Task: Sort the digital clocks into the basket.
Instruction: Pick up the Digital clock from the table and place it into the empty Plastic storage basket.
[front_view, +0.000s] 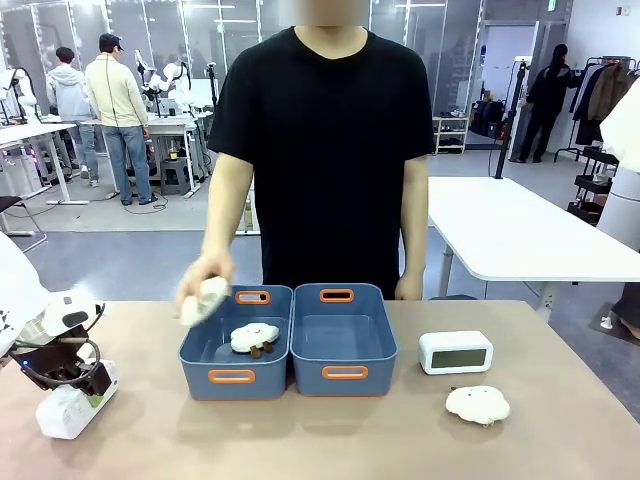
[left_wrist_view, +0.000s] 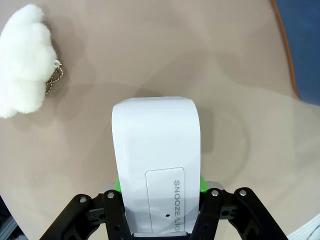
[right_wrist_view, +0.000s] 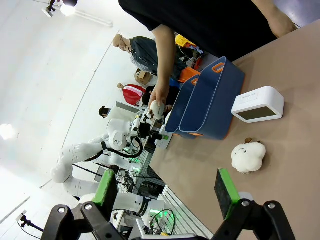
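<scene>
Front view gives me my left gripper (front_view: 80, 388) clamped on one digital clock (front_view: 66, 413) at the desk's (front_view: 300, 440) left edge. Mid-desk, the left basket (front_view: 232, 376) holding a plush toy (front_view: 254, 337) touches the right basket (front_view: 344, 372). Right of those stands the second digital clock (front_view: 455, 352); my right gripper (right_wrist_view: 166, 192) hangs with jaws apart.

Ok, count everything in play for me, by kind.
Digital clocks: 2, one in the left pincer, one on the table.
Cloud plush toys: 4, one in the person's hand, one in the left basket, two on the table.
Baskets: 2, left and right.
Total: 8.
</scene>
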